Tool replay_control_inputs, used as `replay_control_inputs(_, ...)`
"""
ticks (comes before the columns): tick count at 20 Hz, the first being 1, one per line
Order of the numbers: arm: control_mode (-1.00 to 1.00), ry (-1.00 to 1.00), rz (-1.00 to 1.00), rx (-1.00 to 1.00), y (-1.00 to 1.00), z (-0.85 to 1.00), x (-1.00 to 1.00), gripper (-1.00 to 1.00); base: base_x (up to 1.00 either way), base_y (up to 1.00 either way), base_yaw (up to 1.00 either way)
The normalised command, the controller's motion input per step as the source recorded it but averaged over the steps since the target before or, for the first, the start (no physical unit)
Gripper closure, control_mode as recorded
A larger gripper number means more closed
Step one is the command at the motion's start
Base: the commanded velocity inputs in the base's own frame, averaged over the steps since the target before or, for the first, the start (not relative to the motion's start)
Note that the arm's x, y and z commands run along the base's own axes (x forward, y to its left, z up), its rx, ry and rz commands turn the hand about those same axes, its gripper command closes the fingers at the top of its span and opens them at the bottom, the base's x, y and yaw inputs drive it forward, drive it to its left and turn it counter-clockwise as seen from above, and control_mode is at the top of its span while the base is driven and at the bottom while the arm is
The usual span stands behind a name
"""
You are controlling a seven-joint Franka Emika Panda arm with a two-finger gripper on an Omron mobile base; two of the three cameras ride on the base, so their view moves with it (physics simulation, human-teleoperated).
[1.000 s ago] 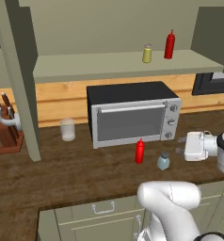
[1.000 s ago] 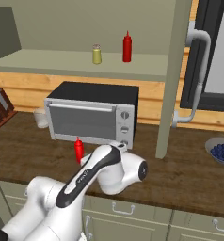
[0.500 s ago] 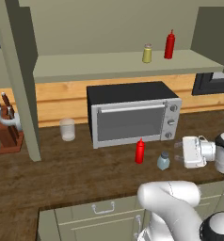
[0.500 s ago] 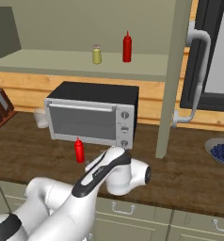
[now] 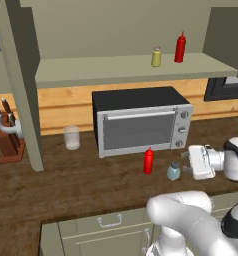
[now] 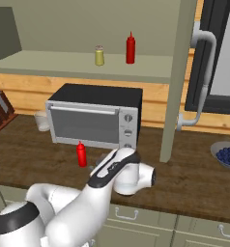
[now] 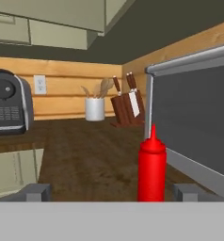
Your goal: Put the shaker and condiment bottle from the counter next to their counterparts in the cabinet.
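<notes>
The pale blue-grey shaker (image 5: 174,171) stands on the dark wood counter (image 5: 81,185) in front of the microwave. Just left of it stands the red condiment bottle (image 5: 149,161) (image 6: 81,154). My gripper (image 5: 187,163) hovers low over the counter right of the shaker, pointing left at the red bottle, jaws open and empty. In the hand view the red bottle (image 7: 152,169) stands ahead between my fingertips (image 7: 187,192), closer to the right one; gripper (image 7: 112,193). On the cabinet shelf (image 5: 116,70) stand the counterparts: a yellowish shaker (image 5: 156,57) (image 6: 99,56) and a red bottle (image 5: 180,48) (image 6: 130,48).
A black microwave (image 5: 141,120) sits behind the counter items. Left of it are a glass (image 5: 71,137) and a knife block (image 5: 8,142). A thick cabinet post (image 6: 172,82) stands right of the microwave, and a bowl of blueberries (image 6: 228,154) lies at the far right.
My hand has moved left and slightly down toward the shaker, jaws still open. The shaker and bottles have not moved.
</notes>
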Motion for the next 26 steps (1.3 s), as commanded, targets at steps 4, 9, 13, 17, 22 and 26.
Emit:
replay_control_inputs(4, -1.0, -0.01, 0.08, 0.03, -0.03, -0.06, 0.23, -1.0, 0.0, 0.0, 0.0)
replay_control_inputs(9, -1.0, 0.0, 0.08, 0.03, -0.06, -0.08, 0.16, -1.0, 0.0, 0.0, 0.0)
replay_control_inputs(13, -1.0, 0.0, 0.09, 0.03, -0.11, -0.08, 0.07, -1.0, 0.0, 0.0, 0.0)
replay_control_inputs(17, -1.0, 0.0, 0.08, 0.03, -0.14, -0.06, 0.09, -1.0, 0.0, 0.0, 0.0)
replay_control_inputs(22, -1.0, 0.0, 0.05, 0.01, -0.06, -0.05, 0.1, -1.0, 0.0, 0.0, 0.0)
replay_control_inputs(26, -1.0, 0.0, 0.03, 0.01, 0.0, -0.05, 0.2, -1.0, 0.0, 0.0, 0.0)
